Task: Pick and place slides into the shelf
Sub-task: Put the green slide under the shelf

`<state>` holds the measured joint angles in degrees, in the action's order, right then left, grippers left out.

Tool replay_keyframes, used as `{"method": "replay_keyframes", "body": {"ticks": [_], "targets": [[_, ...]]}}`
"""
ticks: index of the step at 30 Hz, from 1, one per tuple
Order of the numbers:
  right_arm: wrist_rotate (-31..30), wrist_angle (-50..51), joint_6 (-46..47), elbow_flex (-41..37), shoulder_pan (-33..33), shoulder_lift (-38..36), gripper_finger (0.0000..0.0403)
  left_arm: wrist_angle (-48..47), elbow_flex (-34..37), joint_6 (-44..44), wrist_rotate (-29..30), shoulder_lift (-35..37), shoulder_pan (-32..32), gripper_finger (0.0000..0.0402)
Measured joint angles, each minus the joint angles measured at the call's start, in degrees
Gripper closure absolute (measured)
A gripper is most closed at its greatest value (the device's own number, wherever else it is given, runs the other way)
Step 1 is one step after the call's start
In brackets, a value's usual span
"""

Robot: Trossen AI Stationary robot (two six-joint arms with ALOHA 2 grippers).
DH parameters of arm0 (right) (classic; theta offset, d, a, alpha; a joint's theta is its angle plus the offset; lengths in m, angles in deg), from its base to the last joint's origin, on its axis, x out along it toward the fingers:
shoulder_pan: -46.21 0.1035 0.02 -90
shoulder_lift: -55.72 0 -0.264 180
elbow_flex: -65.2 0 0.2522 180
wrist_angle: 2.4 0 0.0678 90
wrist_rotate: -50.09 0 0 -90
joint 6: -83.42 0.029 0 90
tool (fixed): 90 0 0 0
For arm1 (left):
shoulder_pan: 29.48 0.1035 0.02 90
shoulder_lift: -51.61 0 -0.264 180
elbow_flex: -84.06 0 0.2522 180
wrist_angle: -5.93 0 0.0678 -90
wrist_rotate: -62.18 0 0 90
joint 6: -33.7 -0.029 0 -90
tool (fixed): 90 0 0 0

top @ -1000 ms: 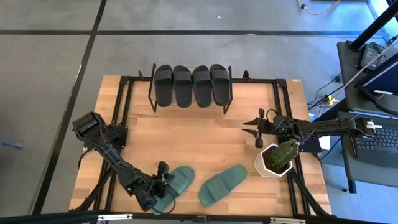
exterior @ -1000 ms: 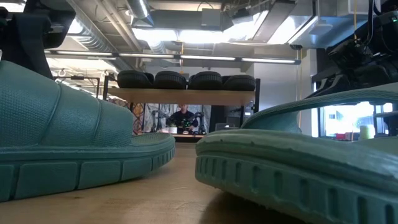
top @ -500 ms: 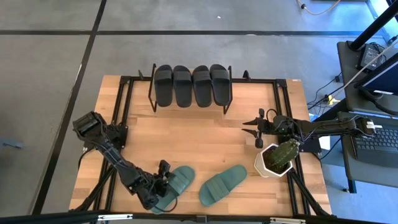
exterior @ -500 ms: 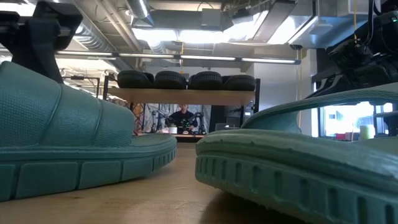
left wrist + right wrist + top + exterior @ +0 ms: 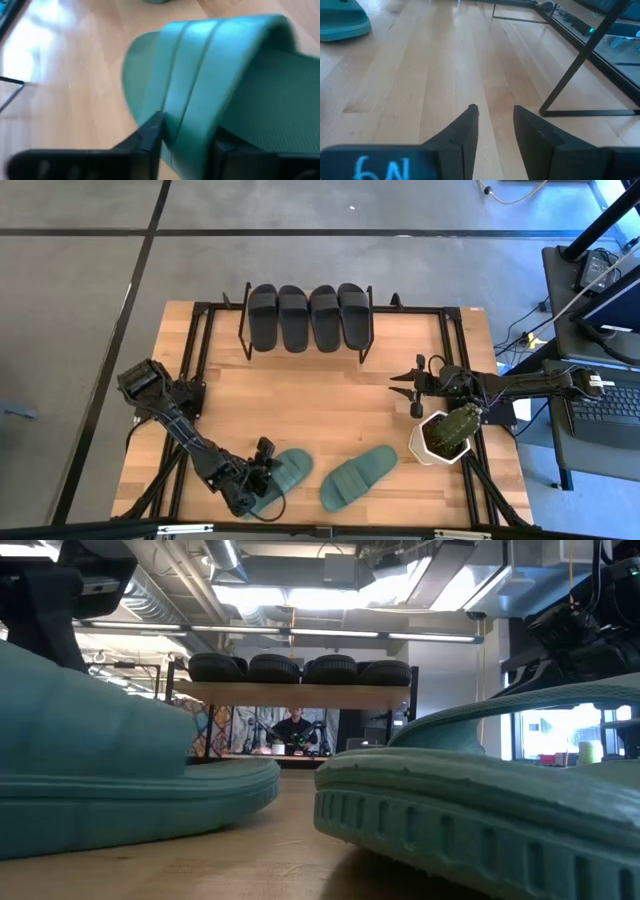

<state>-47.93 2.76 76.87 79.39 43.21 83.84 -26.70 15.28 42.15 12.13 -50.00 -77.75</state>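
Left gripper (image 5: pixel 262 473): low at the near-left part of the worktop (image 5: pixel 320 395), over the heel end of the left teal slide (image 5: pixel 281 476).
Left fingers (image 5: pixel 150 137): pinching that slide's strap, one dark finger on each side of the teal band in the left wrist view.
Left teal slide: lies near the front edge, angled, toe pointing up and to the right in the high view; in the low view its heel side looks tipped up a little, but I cannot tell whether it is clear of the wood.
Right teal slide (image 5: pixel 358 475): flat on the worktop just to the right of the first, angled the same way, apart from it, with no gripper on it.
Black slides (image 5: pixel 308 317): four, side by side on top of the shelf (image 5: pixel 243 330), toes toward the far edge, each touching its neighbour.
Shelf: at the far middle of the worktop; the low view shows its light top board (image 5: pixel 290 694) on thin black legs, with the four black slides in a row on it.
Right gripper (image 5: pixel 404 389): at the right side of the worktop, near the plant pot (image 5: pixel 432 442), well apart from both teal slides.
Right fingers (image 5: pixel 467 131): slightly spread above bare wood, with nothing between them.
Plant pot: white, with a green cactus-like plant, at the right edge.
Person (image 5: pixel 294 728): far behind the shelf in the low view, seen beneath the top board.
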Motion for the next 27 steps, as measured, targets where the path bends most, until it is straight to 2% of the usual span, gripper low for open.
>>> {"method": "replay_keyframes", "body": {"ticks": [4,6,10,18,23,27], "targets": [[-0.01,0.00,-1.41,0.00,0.00,-0.01,0.0277,0.04,0.00,4.48,4.71,-0.02,0.00,0.0376],[-0.03,0.00,-1.79,0.00,0.01,-0.02,0.0277,0.00,0.07,5.88,5.71,0.00,0.02,0.0392],[-0.02,0.00,-1.53,0.00,0.01,-0.01,0.0277,0.04,0.07,6.05,6.73,0.00,0.06,0.0391],[-0.01,-0.04,-1.50,0.00,0.01,-0.02,0.0277,-2.91,-2.44,6.43,15.75,1.76,1.61,0.0396],[-0.01,-0.07,-1.46,0.00,0.01,-0.02,0.0277,-12.63,-7.24,9.41,17.35,1.97,7.52,0.0397],[-0.01,-0.18,-1.40,0.00,0.00,-0.02,0.0277,-25.09,-11.73,20.05,13.04,1.97,14.94,0.0398]]}}
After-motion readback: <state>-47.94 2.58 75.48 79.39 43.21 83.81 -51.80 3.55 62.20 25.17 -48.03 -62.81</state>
